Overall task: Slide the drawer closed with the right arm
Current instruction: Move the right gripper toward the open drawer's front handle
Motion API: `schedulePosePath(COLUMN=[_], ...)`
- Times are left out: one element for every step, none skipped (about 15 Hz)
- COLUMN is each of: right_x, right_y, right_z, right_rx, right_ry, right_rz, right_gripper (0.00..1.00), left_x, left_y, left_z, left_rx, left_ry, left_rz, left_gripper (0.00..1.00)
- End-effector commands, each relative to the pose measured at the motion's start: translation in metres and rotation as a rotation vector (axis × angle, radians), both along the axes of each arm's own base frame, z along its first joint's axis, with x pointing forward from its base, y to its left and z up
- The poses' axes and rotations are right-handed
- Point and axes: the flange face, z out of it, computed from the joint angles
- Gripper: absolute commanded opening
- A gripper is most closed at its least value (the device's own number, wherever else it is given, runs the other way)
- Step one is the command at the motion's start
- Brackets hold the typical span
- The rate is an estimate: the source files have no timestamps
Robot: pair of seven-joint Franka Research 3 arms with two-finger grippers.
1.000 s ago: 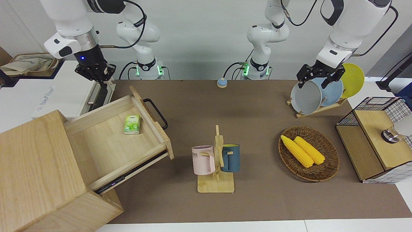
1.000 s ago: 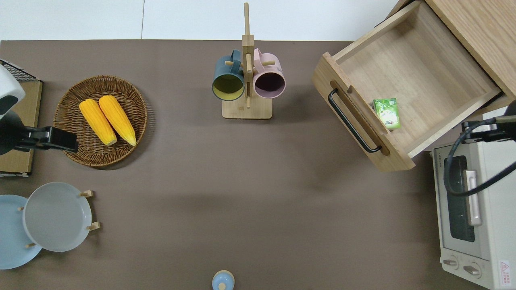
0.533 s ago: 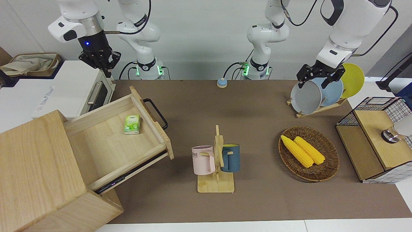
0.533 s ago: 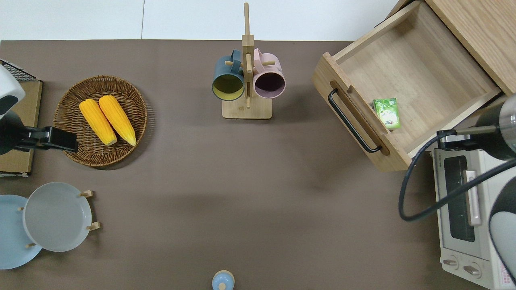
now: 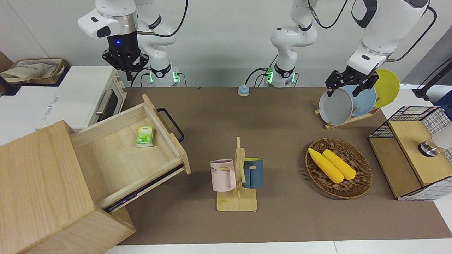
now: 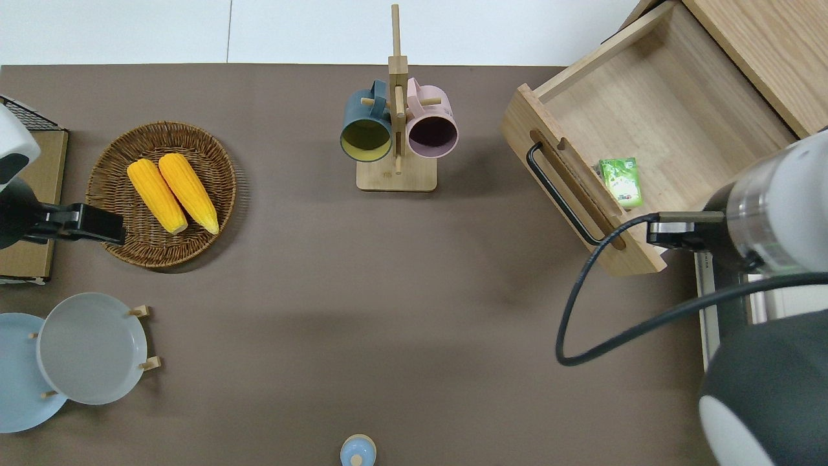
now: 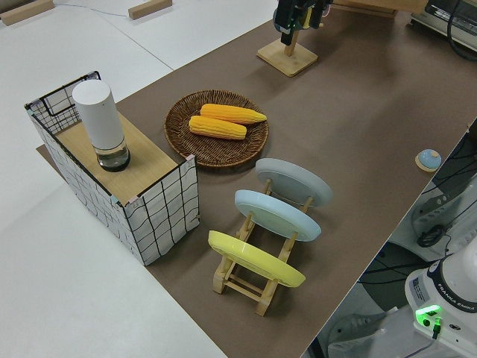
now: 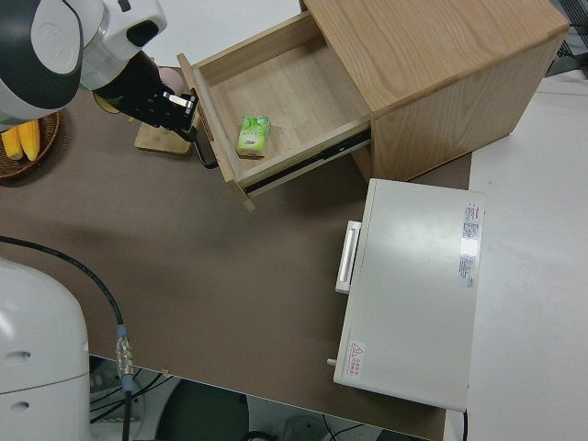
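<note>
While the drawer (image 5: pixel 134 148) stands pulled out of the wood cabinet (image 5: pixel 42 190), 1 green packet (image 5: pixel 145 136) lies inside near its front panel. The right gripper (image 5: pixel 125 67), empty but with its grip unreadable as open or shut, hangs raised beside the toaster oven (image 5: pixel 88 97). The left arm is parked.

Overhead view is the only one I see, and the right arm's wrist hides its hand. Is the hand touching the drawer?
Observer: No. In the front view the right hand hangs high in the air, apart from the drawer and its handle.
Operator: Is something blocking the slide rail?
Observer: The front view shows the dark rail under the drawer with nothing on it.
Operator: And the toaster oven below the wrist?
Observer: In the right side view the toaster oven has its door shut.
</note>
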Motion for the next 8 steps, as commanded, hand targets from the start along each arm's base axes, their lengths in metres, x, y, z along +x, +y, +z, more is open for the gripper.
schedulePosePath(right_x=[-0.007, -0.006, -0.004, -0.003, 0.0, 0.002, 0.003, 0.006], right_y=[0.033, 0.037, 0.04, 0.044, 0.048, 0.052, 0.06, 0.066], right_z=[-0.001, -0.003, -0.003, -0.004, -0.008, -0.01, -0.014, -0.02], right_rx=[0.019, 0.04, 0.066, 0.091, 0.117, 0.142, 0.157, 0.159], right_ry=[-0.026, -0.025, -0.034, -0.038, -0.038, -0.037, -0.034, -0.033], right_rz=[-0.127, -0.15, -0.179, -0.221, -0.262, -0.294, -0.316, -0.339], right_gripper=[0.0, 0.0, 0.0, 0.0, 0.0, 0.0, 0.0, 0.0], left_x=[-0.003, -0.003, -0.003, -0.003, -0.003, -0.003, -0.003, -0.003], left_y=[-0.002, -0.002, -0.002, -0.002, -0.002, -0.002, -0.002, -0.002], left_z=[0.006, 0.006, 0.005, 0.006, 0.006, 0.005, 0.005, 0.004], left_rx=[0.019, 0.019, 0.019, 0.019, 0.019, 0.019, 0.019, 0.019], left_ry=[0.003, 0.003, 0.004, 0.003, 0.003, 0.004, 0.005, 0.006], left_rz=[0.005, 0.005, 0.005, 0.005, 0.005, 0.005, 0.005, 0.005], left_gripper=[0.99, 0.99, 0.99, 0.99, 0.99, 0.99, 0.99, 0.99])
